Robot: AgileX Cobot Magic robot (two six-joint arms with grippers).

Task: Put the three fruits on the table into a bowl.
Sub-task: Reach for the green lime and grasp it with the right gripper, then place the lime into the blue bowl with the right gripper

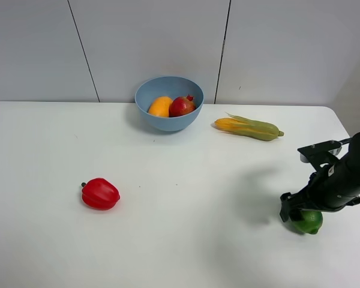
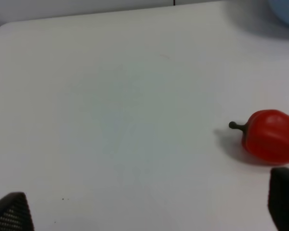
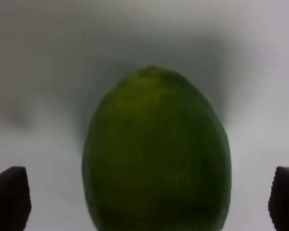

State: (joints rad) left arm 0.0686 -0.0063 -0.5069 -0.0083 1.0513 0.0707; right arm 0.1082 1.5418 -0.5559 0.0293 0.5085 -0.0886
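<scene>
The light-blue bowl (image 1: 168,103) stands at the back middle of the white table (image 1: 186,198). The orange-yellow mango (image 1: 160,107) and the red pomegranate (image 1: 182,106) lie inside it. The green lime (image 1: 308,221) lies on the table at the front right. My right gripper (image 1: 299,215) is down over it. In the right wrist view the lime (image 3: 156,154) fills the middle between the spread fingertips (image 3: 9,199), which do not touch it. My left gripper (image 2: 144,209) is open and empty above bare table.
A red bell pepper (image 1: 100,194) lies on the left front of the table; it also shows in the left wrist view (image 2: 270,136). A yellow corn cob with green husk (image 1: 247,127) lies right of the bowl. The table's right edge is near my right arm.
</scene>
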